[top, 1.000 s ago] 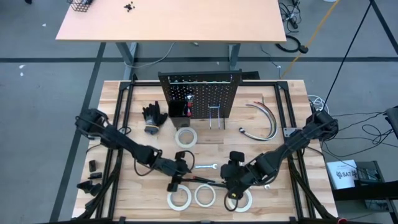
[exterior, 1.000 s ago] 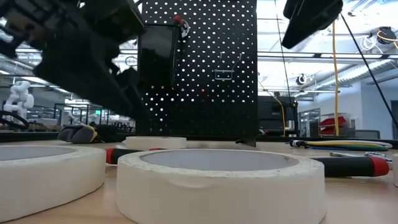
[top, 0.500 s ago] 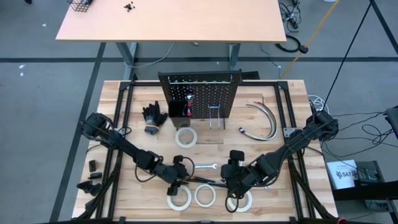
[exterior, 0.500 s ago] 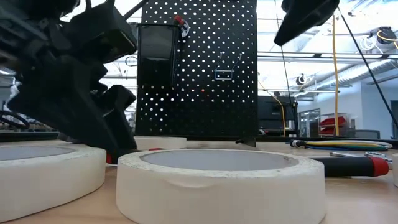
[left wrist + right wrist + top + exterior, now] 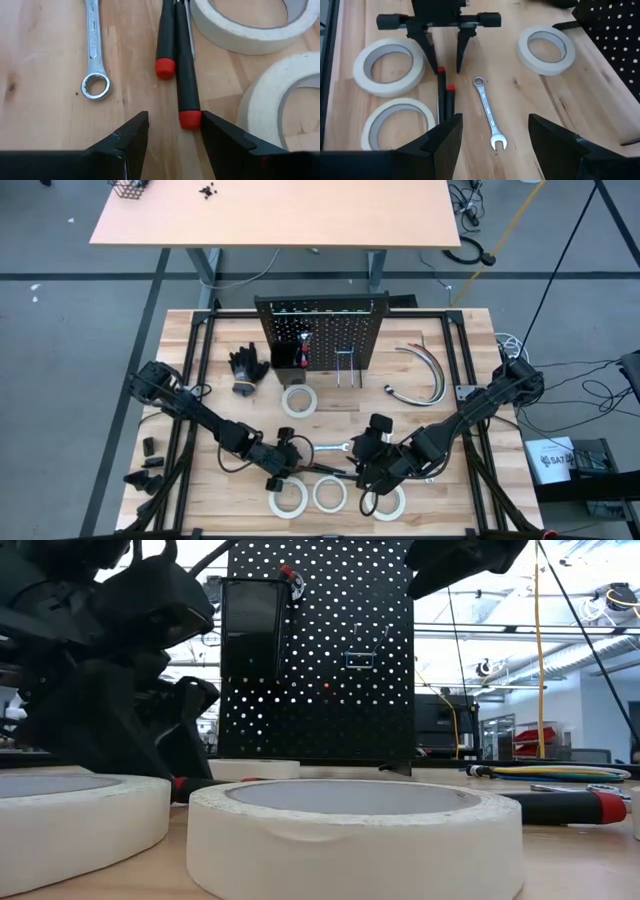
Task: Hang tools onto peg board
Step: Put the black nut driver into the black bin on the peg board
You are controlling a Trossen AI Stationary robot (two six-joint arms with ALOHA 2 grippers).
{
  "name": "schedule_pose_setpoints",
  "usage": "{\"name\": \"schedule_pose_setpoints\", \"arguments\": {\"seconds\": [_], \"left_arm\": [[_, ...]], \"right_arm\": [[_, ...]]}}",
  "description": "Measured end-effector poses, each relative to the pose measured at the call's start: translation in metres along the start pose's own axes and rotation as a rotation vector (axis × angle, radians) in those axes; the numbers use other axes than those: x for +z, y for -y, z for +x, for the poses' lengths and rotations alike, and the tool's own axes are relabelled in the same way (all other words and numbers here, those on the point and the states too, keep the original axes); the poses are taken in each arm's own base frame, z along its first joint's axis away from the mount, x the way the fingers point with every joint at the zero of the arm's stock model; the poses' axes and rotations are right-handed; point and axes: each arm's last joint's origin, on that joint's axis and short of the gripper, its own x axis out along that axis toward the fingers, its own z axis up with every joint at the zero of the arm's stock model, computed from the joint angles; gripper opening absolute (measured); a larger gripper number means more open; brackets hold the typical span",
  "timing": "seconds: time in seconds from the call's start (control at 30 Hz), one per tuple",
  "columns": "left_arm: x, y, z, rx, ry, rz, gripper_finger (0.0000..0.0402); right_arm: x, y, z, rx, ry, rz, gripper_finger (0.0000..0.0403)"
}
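- Near the front edge of the table (image 5: pixel 180 330), the left gripper (image 5: pixel 444 55) sits low with its fingers spread wide, holding nothing; they straddle the red end cap of one of the three screwdrivers (image 5: pixel 186 65), which reads as lining up to pinch that handle.
- Two of the screwdrivers lie side by side, touching, so closing on one alone looks delicate; the neighbour could be dragged along.
- Just beside them lies a silver wrench (image 5: pixel 488 112), its ring end toward the left gripper, flat on the wood and harder to get under than a round handle.
- Three tape rolls (image 5: pixel 328 494) rest along the front edge and a fourth (image 5: pixel 298 401) lies nearer the peg board (image 5: pixel 322 330), all flat, none hung yet.
- The right gripper (image 5: pixel 372 472) hovers above the table over the same cluster, fingers wide and empty, its camera looking down on the left one's approach; I judge it is waiting.
- The peg board stands upright at the back, well apart from the loose tools, with one red-tipped tool (image 5: pixel 290 578) already in its bin (image 5: pixel 251 625).
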Motion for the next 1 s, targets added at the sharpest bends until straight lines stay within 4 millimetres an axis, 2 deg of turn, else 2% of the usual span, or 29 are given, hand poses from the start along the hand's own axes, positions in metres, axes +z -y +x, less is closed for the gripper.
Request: {"name": "schedule_pose_setpoints", "arguments": {"seconds": [0.33, 0.57, 1.0], "left_arm": [[-0.006, 0.000, 0.012, -0.049, -0.026, 0.031, 0.0179], [-0.006, 0.000, 0.013, -0.055, -0.015, 0.029, 0.0174], [-0.008, -0.011, 0.015, -0.067, -0.060, 0.009, 0.0055]], "right_arm": [[0.009, 0.006, 0.006, -0.021, 0.047, 0.088, 0.0222], [0.009, 0.006, 0.006, -0.021, 0.045, 0.127, 0.0222], [0.012, 0.007, 0.007, -0.039, 0.078, 0.164, 0.0222]]}}
